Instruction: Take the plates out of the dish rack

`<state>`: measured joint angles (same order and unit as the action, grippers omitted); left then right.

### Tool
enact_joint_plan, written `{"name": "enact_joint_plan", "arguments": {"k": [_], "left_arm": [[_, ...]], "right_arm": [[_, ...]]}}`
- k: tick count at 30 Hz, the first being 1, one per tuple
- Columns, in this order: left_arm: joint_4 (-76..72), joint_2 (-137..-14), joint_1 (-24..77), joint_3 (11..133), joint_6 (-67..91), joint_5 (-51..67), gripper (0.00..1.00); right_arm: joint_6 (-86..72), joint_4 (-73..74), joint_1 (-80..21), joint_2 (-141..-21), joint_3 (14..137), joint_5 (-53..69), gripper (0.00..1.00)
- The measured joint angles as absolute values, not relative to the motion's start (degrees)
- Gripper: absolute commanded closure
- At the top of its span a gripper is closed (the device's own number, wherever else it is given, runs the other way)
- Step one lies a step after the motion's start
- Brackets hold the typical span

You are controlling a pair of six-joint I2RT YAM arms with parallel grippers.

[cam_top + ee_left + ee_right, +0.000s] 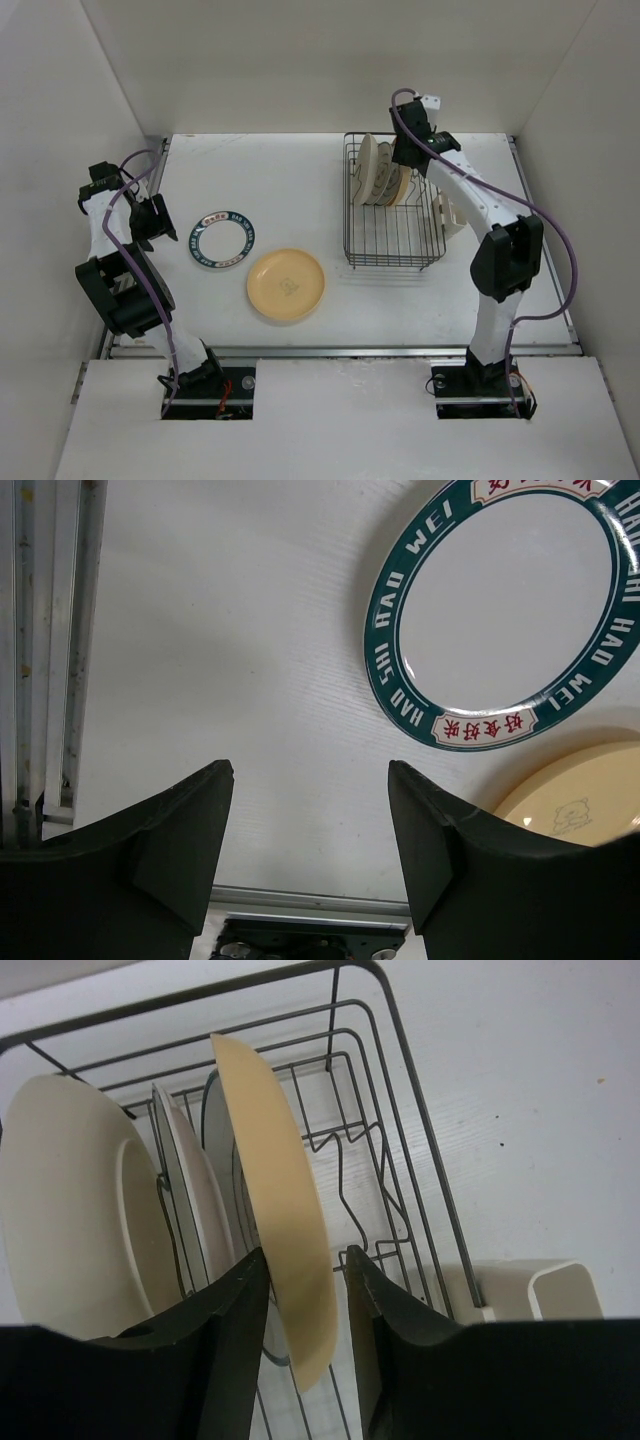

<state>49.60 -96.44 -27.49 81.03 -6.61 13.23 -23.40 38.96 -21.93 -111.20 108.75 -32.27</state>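
**Plate in the balance:** The right gripper (306, 1256) stood astride a yellow-orange plate (275, 1180) racked on edge at the far end of the dish rack (395, 240), which sat toward the table's (250, 630) far right corner. Its jaws were partly closed, one finger close on each face of the plate. Whether they actually clamped it could not be told. The left gripper (310, 770) hung open and empty near the table's left edge, just short of a teal-rimmed plate (505, 610) and a yellow plate (585, 800) already lying flat on the table.

The racked plate leaned in its slot, close beside a cream plate (70, 1210) and a thinner white plate (190, 1190). A lift off the vertical could catch the wire prongs, knock the neighbours or drag the rack. A hold on the smooth rim (the fingers sat near its edge, not its middle) could let the plate swing or slip.

The teal rim read "HAO WEI" and "HAO SHI" in white capitals, with red Chinese characters on white panels. The yellow plate's small centre motif was an outlined cartoon animal, like a bear.
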Motion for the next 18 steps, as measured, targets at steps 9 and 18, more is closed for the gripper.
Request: {"name": "enact_joint_plan", "arguments": {"k": [9, 18], "left_arm": [[49.6, -96.47, -27.49, 80.95, -6.61, 13.02, 0.4], [49.58, -96.47, -27.49, 80.47, -6.61, 13.04, 0.4]], "right_arm": [[-21.78, 39.24, -22.46, -113.03, 109.19, -32.56, 0.87], [-20.71, 41.39, -23.53, -114.1, 111.24, -36.51, 1.0]]}}
